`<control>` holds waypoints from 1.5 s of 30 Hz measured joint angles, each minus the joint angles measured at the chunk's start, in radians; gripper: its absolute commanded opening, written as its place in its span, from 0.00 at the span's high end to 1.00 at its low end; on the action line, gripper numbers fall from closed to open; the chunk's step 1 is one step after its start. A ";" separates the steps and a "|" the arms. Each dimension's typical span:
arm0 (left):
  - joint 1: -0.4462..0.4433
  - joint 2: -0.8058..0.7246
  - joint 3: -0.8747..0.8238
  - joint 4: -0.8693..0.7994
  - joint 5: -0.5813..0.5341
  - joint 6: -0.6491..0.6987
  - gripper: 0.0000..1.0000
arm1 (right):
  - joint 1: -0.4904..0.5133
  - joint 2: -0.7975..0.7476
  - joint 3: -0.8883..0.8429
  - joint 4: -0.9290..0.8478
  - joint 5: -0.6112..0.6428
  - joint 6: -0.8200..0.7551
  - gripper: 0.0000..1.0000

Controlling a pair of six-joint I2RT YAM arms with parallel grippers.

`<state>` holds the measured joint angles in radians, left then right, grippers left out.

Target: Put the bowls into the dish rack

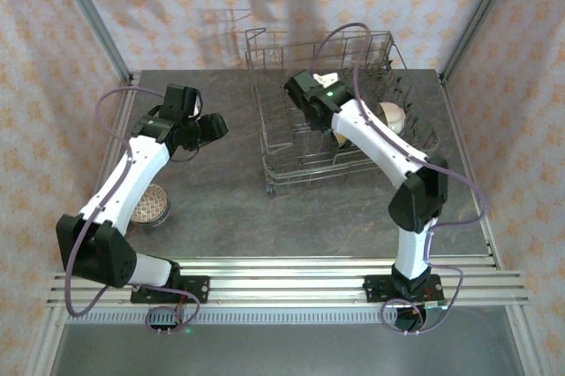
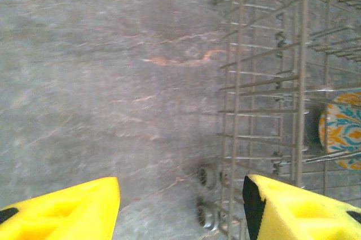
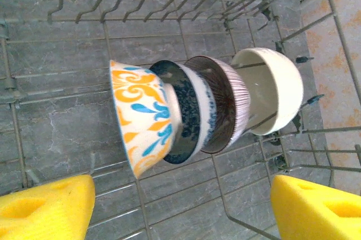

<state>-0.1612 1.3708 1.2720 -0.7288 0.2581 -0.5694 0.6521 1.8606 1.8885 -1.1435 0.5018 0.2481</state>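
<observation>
Right claw (image 3: 183, 206) released, empty, over rack (image 1: 300, 173); left claw (image 2: 180, 206) gaping too. Racked on edge, in a row: floral bowl (image 3: 141, 121) in orange and blue, dark-blue bowl (image 3: 183, 116), brown-striped bowl (image 3: 228, 105), cream bowl (image 3: 276, 90).

Left arm (image 1: 132, 177) and right arm (image 1: 380, 142): white link shells are alternating with black joint housings. Lilac cables (image 1: 110, 98) are looping along both. A green light (image 1: 328, 87) is glowing on the right arm's black wrist block. Yellow fingers (image 2: 62, 212), wedge-shaped, are showing moulded hollows and black inner pads (image 2: 252, 198).
</observation>
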 measured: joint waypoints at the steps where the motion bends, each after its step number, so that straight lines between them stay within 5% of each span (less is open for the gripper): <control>1: 0.008 -0.022 -0.005 -0.025 -0.019 -0.004 0.37 | -0.006 -0.032 -0.029 0.015 -0.010 -0.008 0.19; 12: 0.168 -0.224 -0.145 -0.255 -0.159 -0.046 0.35 | -0.014 -0.222 -0.302 0.158 -0.131 -0.041 0.20; 23: 0.378 -0.198 -0.286 -0.262 -0.154 -0.061 0.35 | -0.014 -0.218 -0.332 0.224 -0.146 -0.048 0.20; 45: 0.404 -0.075 -0.346 -0.152 -0.108 -0.008 0.55 | -0.014 -0.101 -0.267 0.233 -0.188 -0.063 0.20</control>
<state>0.2432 1.2957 0.9260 -0.8810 0.1497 -0.5777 0.6384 1.7592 1.6211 -0.9108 0.3134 0.1852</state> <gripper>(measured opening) 0.481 0.802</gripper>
